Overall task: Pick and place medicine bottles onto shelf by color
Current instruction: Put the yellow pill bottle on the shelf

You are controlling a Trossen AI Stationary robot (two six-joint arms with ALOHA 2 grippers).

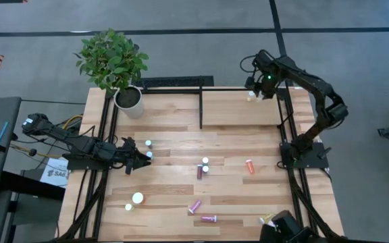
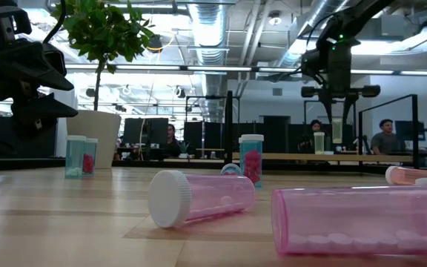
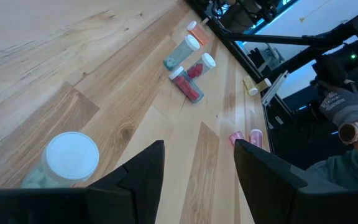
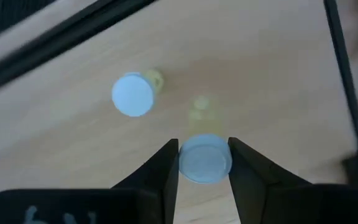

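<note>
Plank tabletop (image 1: 181, 145), landmark is the shelf (image 1: 238, 108). Well left of it, left gripper (image 1: 142, 160) hovers with fingers spread, empty. Loose medicine bottles (image 1: 204, 166) lie on the planks below it. At its right end, right gripper (image 4: 204, 163) pinches a yellow bottle (image 4: 205, 158), upright beside another yellow bottle (image 4: 133, 94).

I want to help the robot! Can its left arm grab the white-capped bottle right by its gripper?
Probably yes. The left gripper is open well above the table, and the white-capped bottle stands right beside it with bare wood between. It needs a small sideways shift and to come down.
</note>
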